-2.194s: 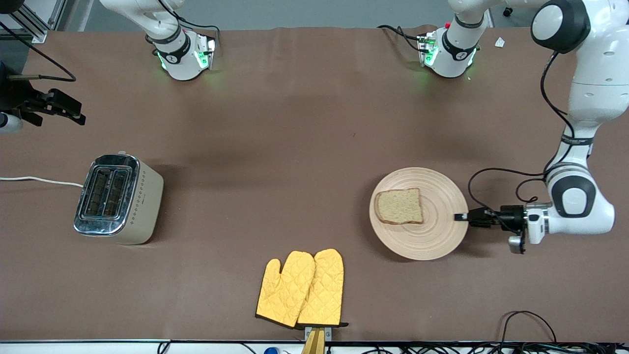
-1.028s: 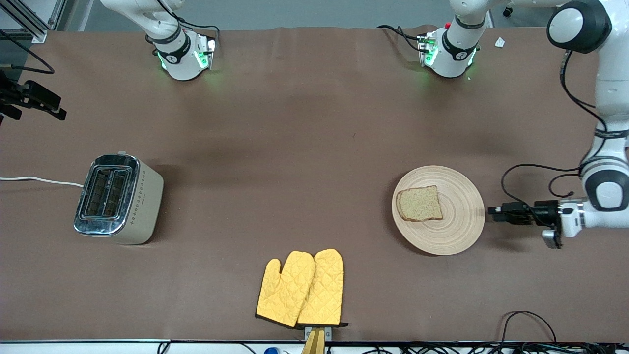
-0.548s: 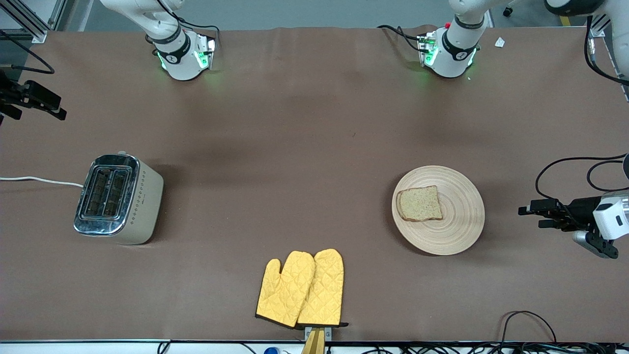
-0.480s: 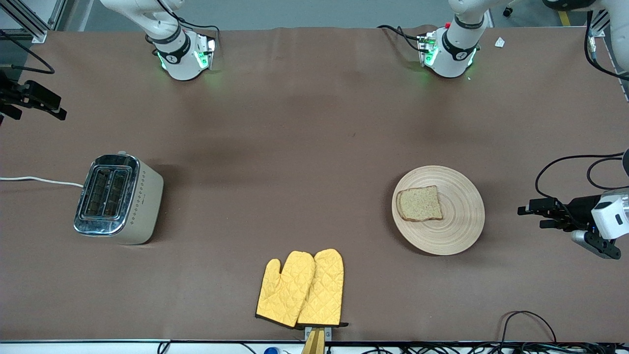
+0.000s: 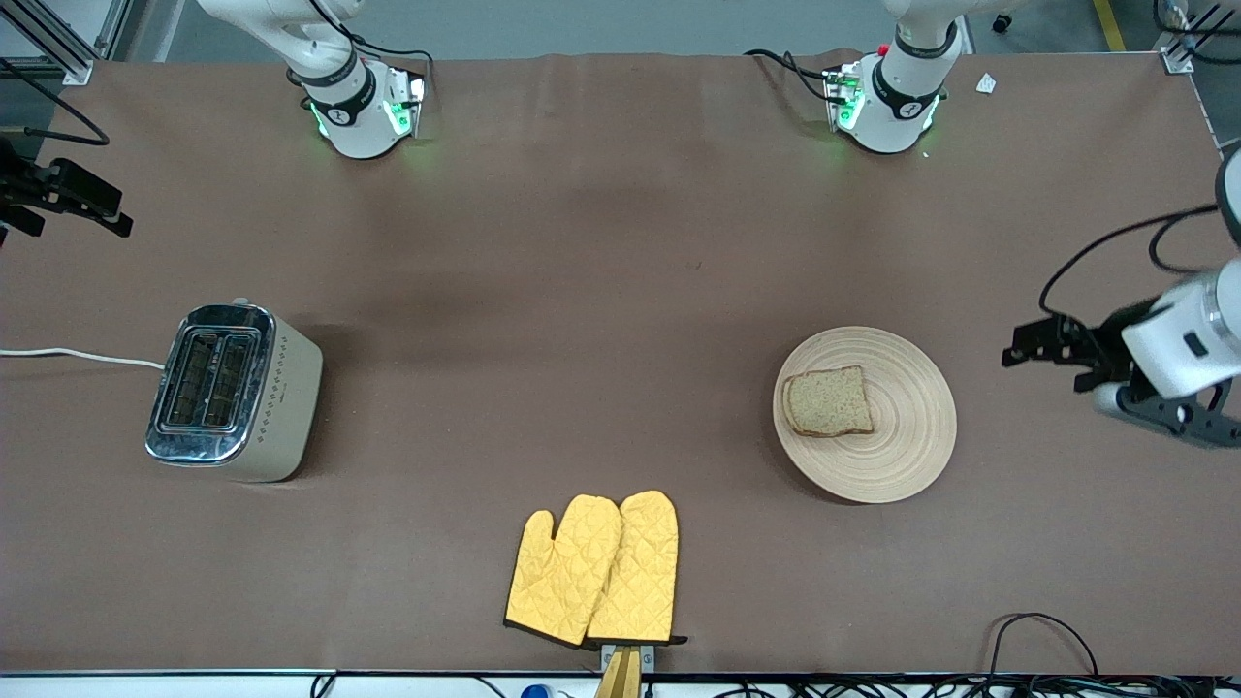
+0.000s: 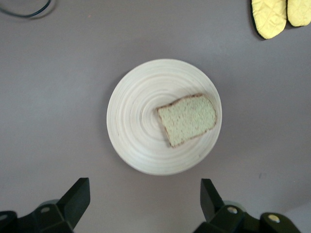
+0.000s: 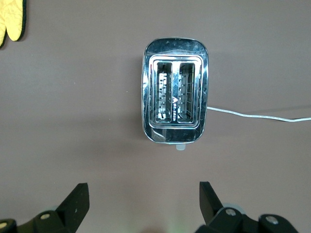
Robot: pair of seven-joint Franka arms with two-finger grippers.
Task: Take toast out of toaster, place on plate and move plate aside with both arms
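The toast (image 5: 827, 401) lies on the round wooden plate (image 5: 904, 441), off its centre toward the right arm's end. My left gripper (image 5: 1012, 349) is open and empty, up in the air over the bare table beside the plate, toward the left arm's end. The left wrist view looks down on the plate (image 6: 133, 121) and the toast (image 6: 187, 119), with the left gripper (image 6: 144, 194) wide open short of the rim. My right gripper (image 5: 114, 215) hangs open and empty at the right arm's end; it shows in its wrist view (image 7: 142, 194).
A silver two-slot toaster (image 5: 233, 388) with a white cord (image 5: 78, 356) stands at the right arm's end; the right wrist view looks down on it (image 7: 175, 91). Two yellow oven mitts (image 5: 593, 569) lie near the table's front edge.
The left gripper dragged the plate toward the left arm's end, let go of its rim, opened, drew back and rose. The right gripper shifted slightly toward its end of the table.
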